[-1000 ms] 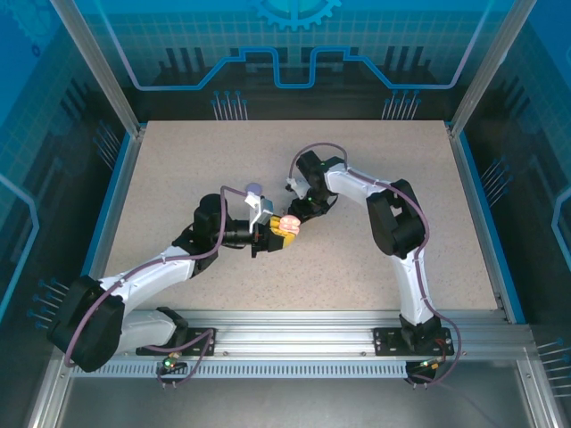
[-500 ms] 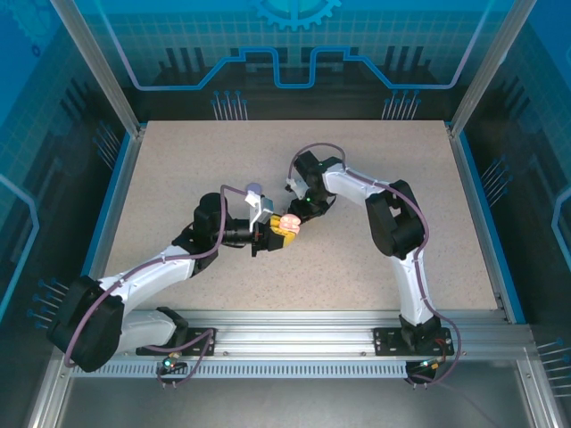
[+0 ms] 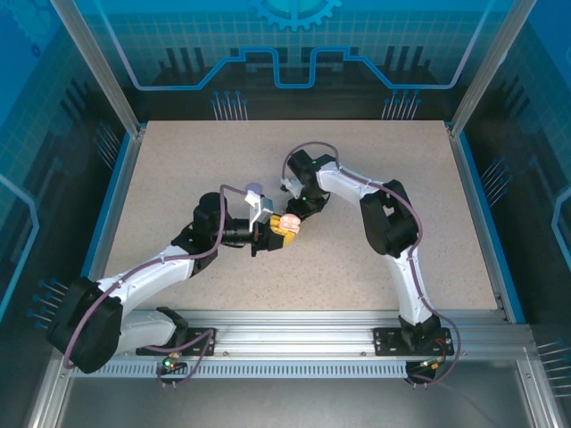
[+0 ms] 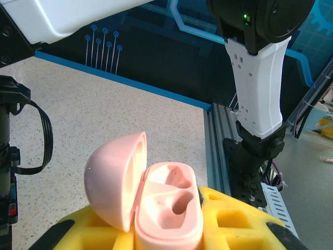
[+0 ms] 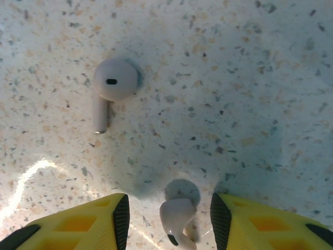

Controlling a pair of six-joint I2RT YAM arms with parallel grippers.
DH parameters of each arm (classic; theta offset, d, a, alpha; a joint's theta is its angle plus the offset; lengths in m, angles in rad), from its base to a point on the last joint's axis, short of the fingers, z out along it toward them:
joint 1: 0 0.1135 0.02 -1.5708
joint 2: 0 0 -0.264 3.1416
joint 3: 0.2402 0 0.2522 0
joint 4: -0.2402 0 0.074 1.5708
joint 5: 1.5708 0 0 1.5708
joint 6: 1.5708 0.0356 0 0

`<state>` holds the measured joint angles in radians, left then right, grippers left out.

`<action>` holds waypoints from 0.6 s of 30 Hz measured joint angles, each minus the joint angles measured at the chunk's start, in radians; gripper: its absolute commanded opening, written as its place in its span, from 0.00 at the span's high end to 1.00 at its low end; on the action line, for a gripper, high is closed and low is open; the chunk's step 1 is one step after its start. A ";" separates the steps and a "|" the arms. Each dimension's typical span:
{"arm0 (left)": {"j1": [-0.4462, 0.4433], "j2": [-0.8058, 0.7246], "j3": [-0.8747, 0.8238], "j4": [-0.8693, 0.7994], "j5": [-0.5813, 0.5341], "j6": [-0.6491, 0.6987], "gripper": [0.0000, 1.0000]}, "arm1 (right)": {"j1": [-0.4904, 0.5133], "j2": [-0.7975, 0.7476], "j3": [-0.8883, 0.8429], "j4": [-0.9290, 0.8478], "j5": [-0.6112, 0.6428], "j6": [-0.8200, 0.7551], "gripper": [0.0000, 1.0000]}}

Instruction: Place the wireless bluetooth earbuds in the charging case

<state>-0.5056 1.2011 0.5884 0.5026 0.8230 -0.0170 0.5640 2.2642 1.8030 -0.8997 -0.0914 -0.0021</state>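
**Operator:** Pink charging case [image 4: 166, 208]: report position and condition.

**Technician:** It is clamped in the left gripper [image 3: 280, 230]. The jaws are closed on its lower body, with the yellow pads [image 4: 234, 216] on either side. Its lid [image 4: 117, 174] stands hinged open, to the left of the body in the left wrist view. Its moulded wells [image 4: 177, 195] face upward and are exposed.

**Operator:** Status of the right gripper [image 5: 167, 219]?

**Technician:** It points down at the speckled table [image 5: 250, 78] with the jaws partly apart. Its yellow fingertips [image 5: 117, 216] stand on either side of one pale earbud [image 5: 176, 212]. A gap shows on both sides, so nothing is gripped.

**Operator:** Orientation of that earbud?

**Technician:** It lies on the table. In the right wrist view the rounded head is uppermost and the stem runs toward the lower edge.

**Operator:** Any other earbud?

**Technician:** Yes: a second pale earbud [image 5: 112, 83] lies flat on the table, well apart from the fingertips. It is at upper left in the right wrist view, stem pointing down the frame.

**Operator:** Relation between the two grippers?

**Technician:** In the top external view, the right gripper sits just beside the held case, on its far side, near the middle of the table.
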 measured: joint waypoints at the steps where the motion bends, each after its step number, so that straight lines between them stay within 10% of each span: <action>1: 0.000 0.000 0.000 -0.001 0.000 0.000 0.89 | 0.003 0.001 0.004 -0.004 0.006 -0.004 0.55; 18: 0.000 0.000 0.000 -0.001 0.000 0.000 0.89 | 0.026 0.018 0.025 -0.023 0.118 -0.024 0.74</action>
<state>-0.5056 1.2011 0.5884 0.5014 0.8230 -0.0166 0.5903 2.2818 1.8282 -0.9230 0.0265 -0.0257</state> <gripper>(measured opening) 0.230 0.271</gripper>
